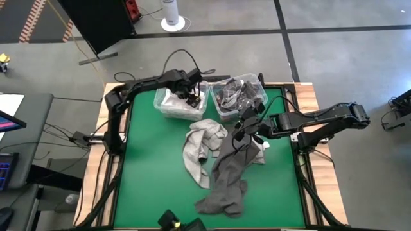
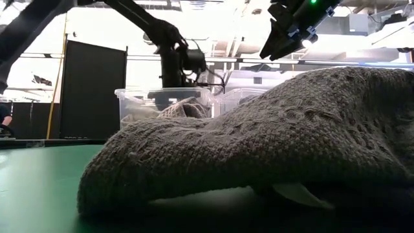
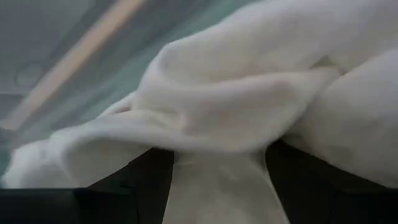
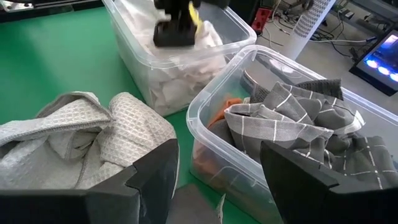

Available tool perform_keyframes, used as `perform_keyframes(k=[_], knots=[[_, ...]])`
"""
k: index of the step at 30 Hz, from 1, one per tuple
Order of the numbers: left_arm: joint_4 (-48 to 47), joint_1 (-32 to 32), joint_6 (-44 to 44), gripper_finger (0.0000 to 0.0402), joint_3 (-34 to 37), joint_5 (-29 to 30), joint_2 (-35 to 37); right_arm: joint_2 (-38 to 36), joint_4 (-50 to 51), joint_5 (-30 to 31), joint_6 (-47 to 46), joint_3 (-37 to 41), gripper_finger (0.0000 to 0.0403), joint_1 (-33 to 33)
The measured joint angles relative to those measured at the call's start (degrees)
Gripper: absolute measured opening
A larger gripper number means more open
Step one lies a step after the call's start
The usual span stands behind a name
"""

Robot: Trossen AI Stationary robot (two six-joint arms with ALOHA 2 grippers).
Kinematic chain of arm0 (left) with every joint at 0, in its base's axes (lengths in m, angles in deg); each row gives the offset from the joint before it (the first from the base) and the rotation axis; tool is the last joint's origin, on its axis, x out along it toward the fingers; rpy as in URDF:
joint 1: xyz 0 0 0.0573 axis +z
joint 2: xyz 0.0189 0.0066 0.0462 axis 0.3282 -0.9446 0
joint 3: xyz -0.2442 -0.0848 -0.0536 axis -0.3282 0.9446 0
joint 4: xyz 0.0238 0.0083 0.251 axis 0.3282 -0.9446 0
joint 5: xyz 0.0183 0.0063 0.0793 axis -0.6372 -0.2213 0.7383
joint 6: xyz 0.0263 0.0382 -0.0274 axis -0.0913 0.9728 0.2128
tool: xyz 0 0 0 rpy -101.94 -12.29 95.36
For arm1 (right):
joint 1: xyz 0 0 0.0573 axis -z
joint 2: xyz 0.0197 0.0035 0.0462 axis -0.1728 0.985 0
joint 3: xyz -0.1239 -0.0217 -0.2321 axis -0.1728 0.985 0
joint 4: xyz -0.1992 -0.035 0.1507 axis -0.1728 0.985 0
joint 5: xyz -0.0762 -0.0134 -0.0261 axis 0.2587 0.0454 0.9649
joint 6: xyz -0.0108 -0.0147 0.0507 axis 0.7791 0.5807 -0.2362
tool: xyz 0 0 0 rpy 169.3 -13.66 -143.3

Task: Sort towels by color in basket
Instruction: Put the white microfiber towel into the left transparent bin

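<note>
Two clear bins stand at the table's far side. The left bin point(image 1: 168, 106) holds white towels point(image 4: 180, 65). The right bin point(image 1: 221, 110) holds grey-and-white checked towels point(image 4: 292, 118) and an orange one point(image 4: 227, 104). A light grey towel point(image 1: 200, 149) and a dark grey towel point(image 1: 228, 183) lie crumpled on the green table, overlapping. My left gripper point(image 1: 191, 97) is open, pointing down into the left bin, with white cloth point(image 3: 217, 124) filling its wrist view. My right gripper point(image 1: 246, 125) hovers open near the right bin, over the dark grey towel. My left gripper stands open from above over the white towels in the left bin. A fold of white cloth point(image 3: 214, 186) shows between its two fingers point(image 3: 146, 180). I cannot tell whether the fingers touch it.
Bare green table point(image 1: 151, 173) lies left of the two loose towels and along the near edge. The two bins stand side by side, close together. In the low view the dark grey towel point(image 2: 272, 149) blocks most of the table.
</note>
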Motion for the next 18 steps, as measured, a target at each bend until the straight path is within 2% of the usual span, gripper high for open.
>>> perform_keyframes(k=[5,9,13,18], knots=[[-1.06,-0.45,2.01,0.0247,-0.37,0.59,-5.90,0.00,0.25,0.00,0.11,0.00,0.0260,-0.07],[-1.82,-0.78,4.52,0.0247,-0.37,1.11,-7.33,0.00,0.29,0.00,0.38,0.00,0.0260,-0.06],[-2.45,-0.74,5.38,0.0247,-0.45,1.66,-4.76,0.00,0.31,0.00,0.53,0.00,0.0260,-0.04],[-3.78,-0.66,5.62,0.0247,-0.99,2.16,1.95,0.00,0.25,-0.02,0.26,0.00,0.0260,-0.04]])
